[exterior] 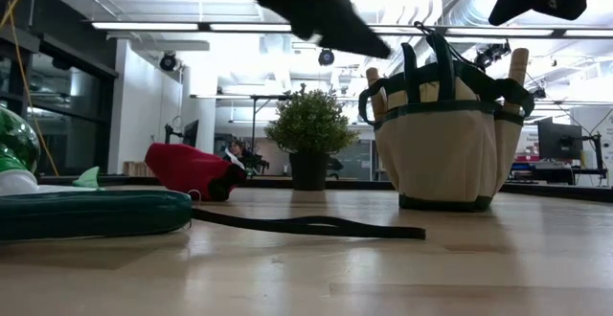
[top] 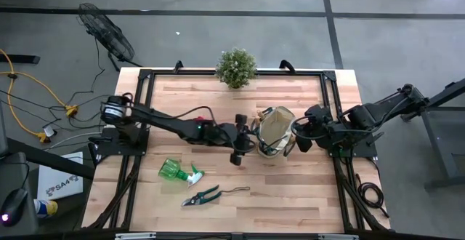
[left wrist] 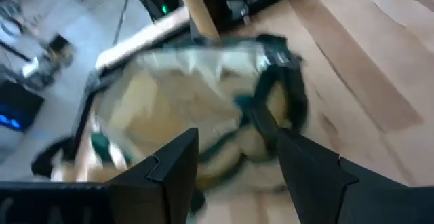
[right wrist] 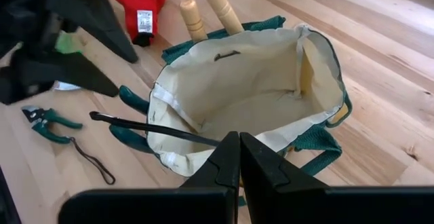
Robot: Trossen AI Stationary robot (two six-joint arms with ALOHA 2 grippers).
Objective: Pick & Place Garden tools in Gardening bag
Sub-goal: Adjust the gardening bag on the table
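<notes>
**Left jaws standing half open at the bag, three tools waiting on the tabletop**

Going left to right, you are looking first at the green spray bottle (top: 176,171), lying on its side on the left half of the tabletop (top: 290,196), with the green-handled pruners (top: 201,196) just nearer you and their dark wrist loop trailing to the right. Both are lying well apart from the bag, so you are probably still owing them a pick.

Next, the left gripper (left wrist: 234,163) is hovering just left of the gardening bag (top: 275,132), its jaws half open with nothing between them; the wrist camera is looking past them into the bag's pale lining. That reads as an approach to grasp at the bag. The red glove (right wrist: 140,3) is lying on the wood to the left of the bag, with a small white label whose print is too small to read.

The bag is standing upright mid-table, mouth open. Two wooden handles (right wrist: 207,12) are sticking up from its outer pockets, and a thin dark rod is lying across the rim.

On the right, the right gripper (right wrist: 239,157) is hovering above the bag's rim with jaws fully closed, clear of the bag. The potted plant (top: 236,68) is sitting at the far edge.
</notes>
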